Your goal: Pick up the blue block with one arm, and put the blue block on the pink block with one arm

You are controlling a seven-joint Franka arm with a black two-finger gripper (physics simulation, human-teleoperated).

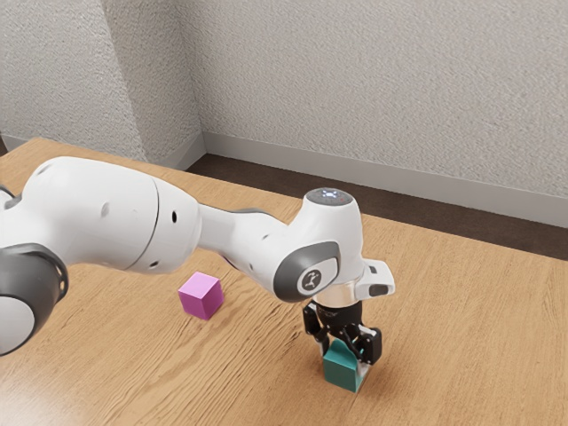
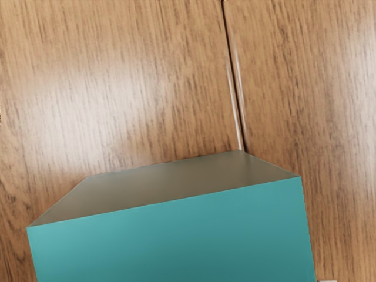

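The blue block [image 1: 344,371], teal in colour, rests on the wooden table [image 1: 461,319] near its front edge. My gripper [image 1: 344,348] is lowered straight over it, closed on it, with one black finger on each side of the block's upper part. In the wrist view the blue block [image 2: 176,235] lies right under my hand, its top face and one side showing. The pink block [image 1: 200,295], a magenta cube, sits on the table toward the exterior view's left of the gripper, roughly a forearm's length away, with nothing on it.
My white arm [image 1: 133,226] stretches in from the exterior view's left, passing behind and above the pink block. A grey wall and dark floor lie beyond the table's far edge [image 1: 426,226]. A seam between table planks [image 2: 235,88] runs past the blue block.
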